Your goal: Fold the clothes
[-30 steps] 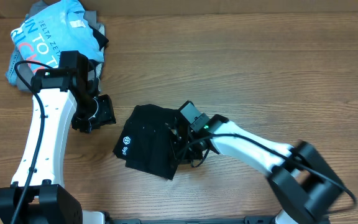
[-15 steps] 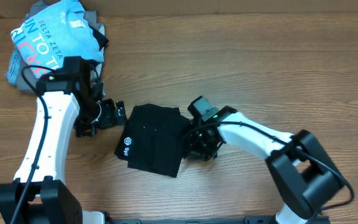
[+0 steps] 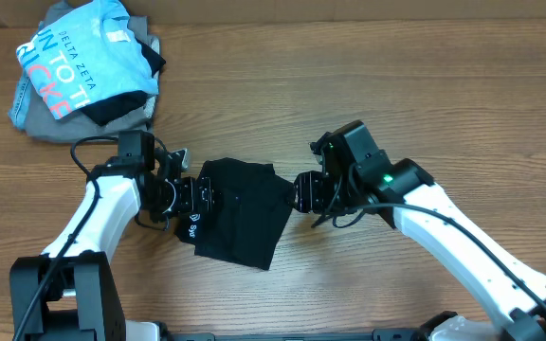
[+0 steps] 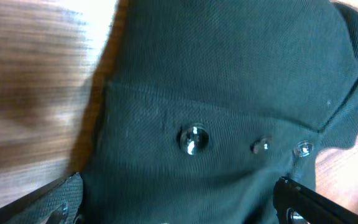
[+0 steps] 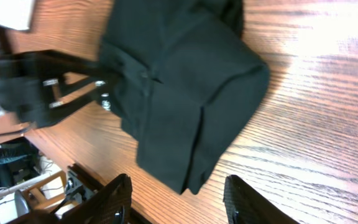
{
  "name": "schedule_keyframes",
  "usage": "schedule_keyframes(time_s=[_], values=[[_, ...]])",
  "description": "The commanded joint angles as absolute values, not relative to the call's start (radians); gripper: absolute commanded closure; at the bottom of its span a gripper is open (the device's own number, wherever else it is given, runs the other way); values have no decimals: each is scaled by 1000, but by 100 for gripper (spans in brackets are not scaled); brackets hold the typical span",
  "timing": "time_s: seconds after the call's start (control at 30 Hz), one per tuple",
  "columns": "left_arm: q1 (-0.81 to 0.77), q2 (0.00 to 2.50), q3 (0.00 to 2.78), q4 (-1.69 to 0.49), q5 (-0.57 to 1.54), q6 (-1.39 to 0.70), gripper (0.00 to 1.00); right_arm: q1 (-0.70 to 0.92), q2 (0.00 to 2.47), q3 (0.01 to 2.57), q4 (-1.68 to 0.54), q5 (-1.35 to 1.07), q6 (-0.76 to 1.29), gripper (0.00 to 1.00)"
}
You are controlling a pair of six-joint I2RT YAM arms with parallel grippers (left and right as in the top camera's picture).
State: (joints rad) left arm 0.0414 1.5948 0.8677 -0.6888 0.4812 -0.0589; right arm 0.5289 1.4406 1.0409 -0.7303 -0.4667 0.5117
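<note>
A heap of other clothes sits far up and to the left of the folded black short-sleeved T-shirt (image 3: 240, 213): a light blue shirt printed with pink letters (image 3: 79, 47) on top, a grey garment (image 3: 41, 123) under it, and a strip of dark cloth (image 3: 112, 109) at its nearer edge. The heap is well apart from the T-shirt, with bare brown wooden counter (image 3: 425, 104) between them.

The T-shirt lies flat on the counter between the two arms. The left gripper (image 3: 195, 197) is at its left edge and reaches over the cloth. In the left wrist view its fingers (image 4: 67, 196) stand wide apart at the bottom corners, the jaws released, with fabric spread across the space between them. The right gripper (image 3: 303, 192) is just beside the T-shirt's right edge. In the right wrist view its fingers (image 5: 114, 199) are parted over bare wood, the jaws released and empty.

The T-shirt is folded into a rough rectangle. Its long axis runs from the far side of the counter to the near side, with the near end leaning slightly left. Folded layers show along its right side. A small white logo (image 3: 194, 227) sits near its left edge, close to the left gripper. Up close, three small shiny round spots show on the dark knit.
</note>
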Motion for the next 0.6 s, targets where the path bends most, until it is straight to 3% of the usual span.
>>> schedule_keyframes(time_s=[0.0, 0.1, 0.2, 0.27, 0.3, 0.37, 0.4, 0.43, 0.57], values=[[39, 1603, 835, -645, 526, -24, 0, 524, 1383, 1050, -728, -464, 481, 48], [25, 1668, 831, -614, 542, -10, 1, 524, 1361, 1050, -730, -464, 481, 48], [10, 1746, 831, -566, 642, 27, 12, 524, 1359, 1050, -739, -464, 481, 48], [5, 1794, 831, -532, 723, 44, 26, 524, 1359, 1050, -746, -464, 481, 48], [5, 1814, 831, -521, 765, 60, 41, 524, 1359, 1050, -751, -464, 481, 48], [6, 1837, 831, -519, 826, 84, 80, 524, 1359, 1050, -759, -464, 481, 48], [7, 1839, 831, -522, 849, 93, 89, 524, 1359, 1050, -764, -464, 481, 48], [7, 1838, 832, -526, 862, 101, 95, 524, 1359, 1050, -767, -464, 480, 48], [9, 1808, 878, -597, 886, 101, 96, 518, 1359, 1050, -778, -462, 462, 48]])
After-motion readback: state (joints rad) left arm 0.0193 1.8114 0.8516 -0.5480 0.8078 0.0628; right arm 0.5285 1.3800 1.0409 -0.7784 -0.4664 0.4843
